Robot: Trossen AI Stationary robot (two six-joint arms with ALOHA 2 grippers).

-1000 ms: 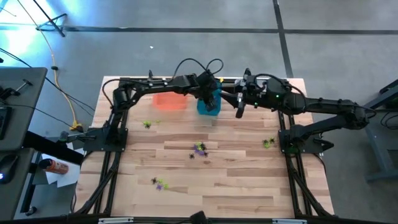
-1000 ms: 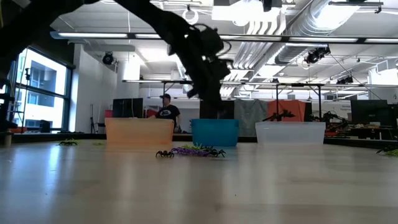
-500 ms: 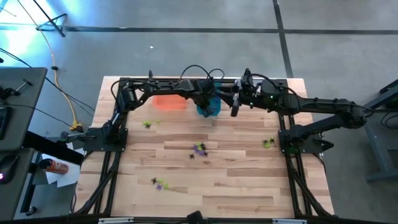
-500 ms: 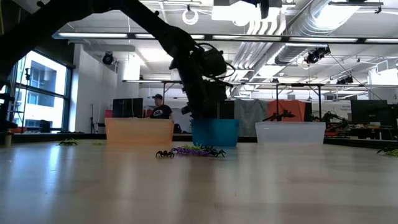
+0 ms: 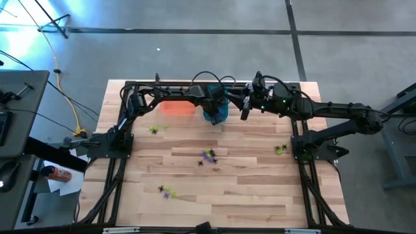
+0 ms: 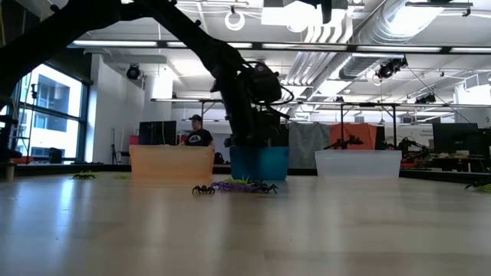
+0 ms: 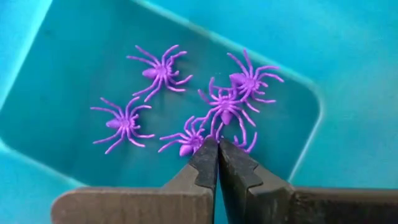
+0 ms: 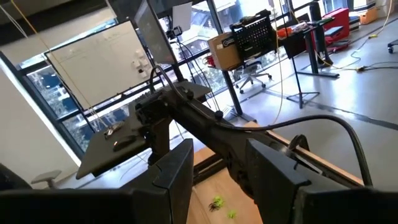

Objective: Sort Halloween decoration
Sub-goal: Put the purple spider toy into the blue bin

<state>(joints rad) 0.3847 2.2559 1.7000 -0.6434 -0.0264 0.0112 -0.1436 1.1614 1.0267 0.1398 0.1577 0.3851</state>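
The Halloween decoration is tiny plastic spiders. Several purple ones (image 7: 161, 70) lie on the floor of the teal bin (image 5: 220, 114). My left gripper (image 7: 217, 142) reaches down into that bin, shut, with one more purple spider (image 7: 185, 148) at its fingertips. Others lie loose on the table: a purple, black and green cluster (image 5: 208, 155), green ones (image 5: 154, 129) (image 5: 280, 149) and a small group near the front (image 5: 166, 192). My right gripper (image 8: 217, 165) stands open and level, high above the far edge, right of the teal bin, with nothing between its fingers. My left gripper meets the purple spider at its legs (image 7: 198, 140) with the very ends of the two shut fingers. The fingers come steeply from above and cover the place of contact itself. The spider's body shows to one side of the fingertips, low over the bin's floor.
An orange bin (image 5: 177, 107) stands left of the teal bin and a clear bin (image 6: 358, 162) right of it, all along the table's far edge. A person (image 6: 198, 134) stands in the room beyond. The wooden table's middle and front hold only the scattered spiders.
My left gripper has gone down into the teal bin and tipped more steeply downward, staying shut.
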